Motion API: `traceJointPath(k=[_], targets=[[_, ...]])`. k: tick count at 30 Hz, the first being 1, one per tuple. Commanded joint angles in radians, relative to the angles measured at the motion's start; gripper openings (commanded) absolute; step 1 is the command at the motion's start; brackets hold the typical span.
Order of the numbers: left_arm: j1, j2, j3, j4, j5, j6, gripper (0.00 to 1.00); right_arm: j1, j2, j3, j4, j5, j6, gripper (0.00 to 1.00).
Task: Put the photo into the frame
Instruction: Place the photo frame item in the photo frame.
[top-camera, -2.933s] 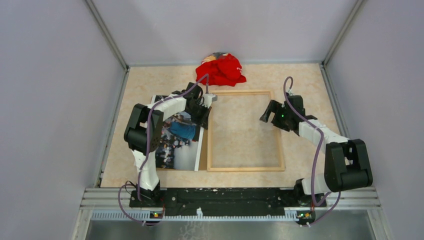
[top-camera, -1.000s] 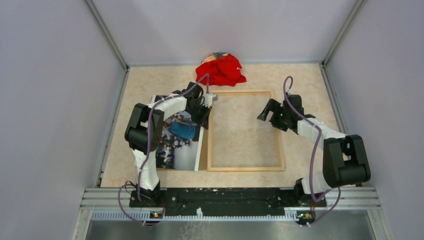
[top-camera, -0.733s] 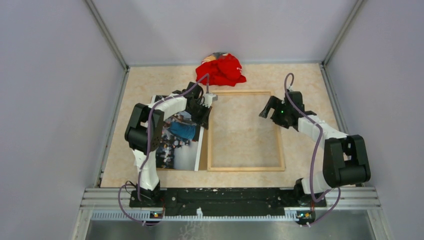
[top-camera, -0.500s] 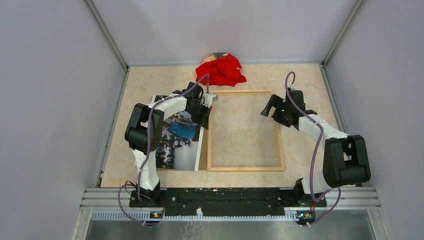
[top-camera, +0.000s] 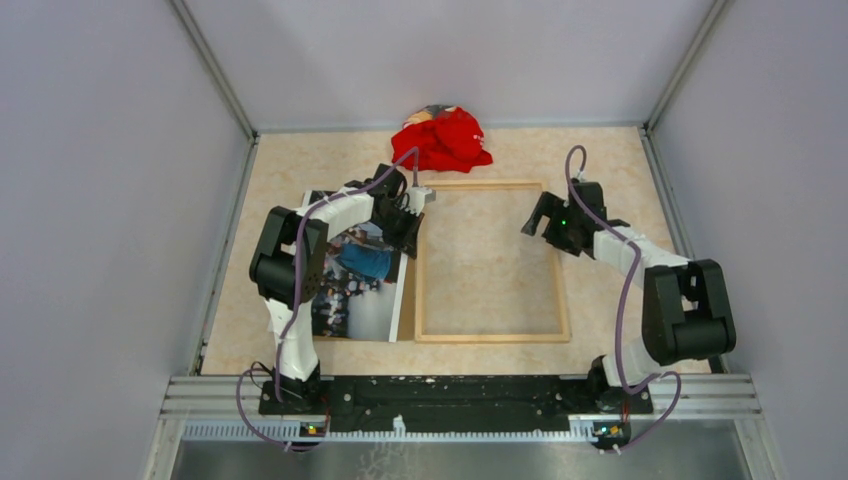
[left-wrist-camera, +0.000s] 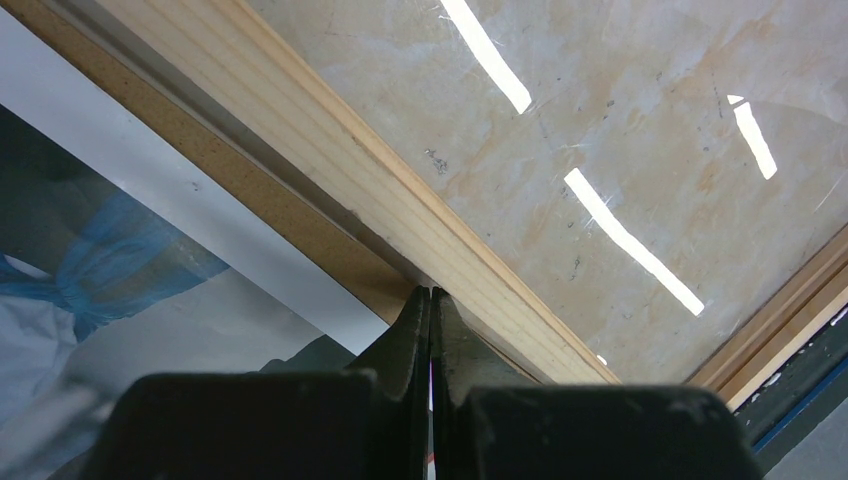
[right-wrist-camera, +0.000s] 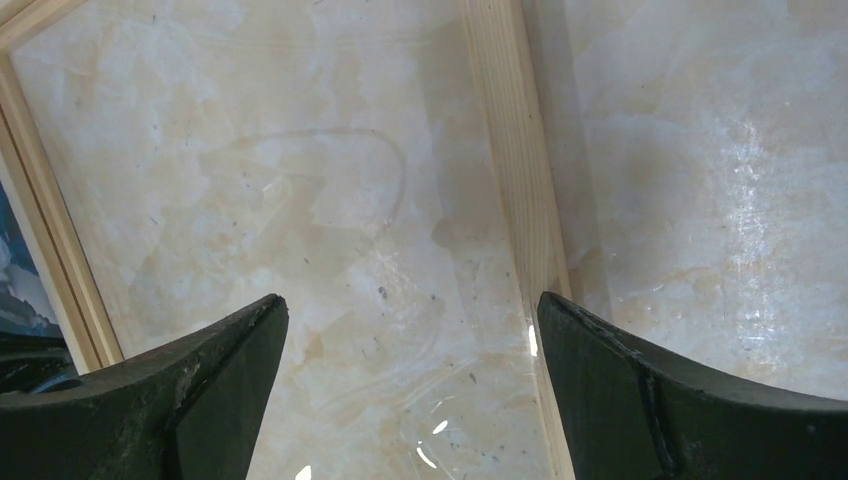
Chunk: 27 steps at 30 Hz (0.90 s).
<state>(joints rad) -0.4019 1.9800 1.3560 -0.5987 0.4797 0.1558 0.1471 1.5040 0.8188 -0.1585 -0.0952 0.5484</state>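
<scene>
**A:** Where's the photo (top-camera: 362, 290)?

**B:** Left of centre in the top view. It lies flat and face up on a brown backing board (top-camera: 408, 300), just left of the frame (top-camera: 490, 338). It's not inside.

**A:** And the frame?

**B:** Centre of the top view, flat on the surface (top-camera: 300, 160). The opening shows only bare surface. Its left rail runs along the board's edge. Can't tell whether they touch or sit a hair apart.

**A:** Left gripper (top-camera: 415, 203)?

**B:** Jaws clenched. The tips are down at the seam between the board and the frame's left rail, about halfway along the rail. The left wrist view shows nothing pinched. The photo's white border ends just beside the tips.

**A:** Right gripper (top-camera: 540, 218)?

**B:** Jaws released, spread wide and empty. It's over the upper part of the frame's right rail. In its wrist view that rail runs between the jaws, nearer the right one. Can't judge its height over the rail.

**A:** Progress?

**B:** Early, by my read. Nothing is inserted and the photo isn't gripped. What's left is to get hold of a photo edge, lift it off the board, carry it over the left rail and lay it square in the opening. The red cloth (top-camera: 445, 140) at top centre is just beyond the frame's top rail but not a factor.
</scene>
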Motion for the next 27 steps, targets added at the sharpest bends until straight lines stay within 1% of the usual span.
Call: traceJointPath(k=[1,7,11,17,23,27], targets=[[-0.011,0.025,0.02,0.02,-0.007,0.018,0.0,-0.006,0.024,-0.016,0.034,0.001,-0.019,0.95],[-0.011,0.029,0.022,0.022,-0.006,0.016,0.0,-0.006,0.024,-0.034,0.061,-0.057,0.002,0.94],[-0.011,0.035,0.028,0.024,-0.006,0.017,0.0,0.005,0.017,-0.054,0.105,-0.125,0.042,0.93],[-0.014,0.048,0.042,0.024,-0.007,0.016,0.0,0.053,0.012,-0.051,0.128,-0.153,0.084,0.93],[-0.014,0.054,0.041,0.027,-0.008,0.016,0.0,0.06,-0.016,-0.052,0.14,-0.185,0.109,0.93],[-0.014,0.052,0.041,0.026,-0.01,0.016,0.0,0.06,-0.041,-0.035,0.113,-0.182,0.103,0.93]])
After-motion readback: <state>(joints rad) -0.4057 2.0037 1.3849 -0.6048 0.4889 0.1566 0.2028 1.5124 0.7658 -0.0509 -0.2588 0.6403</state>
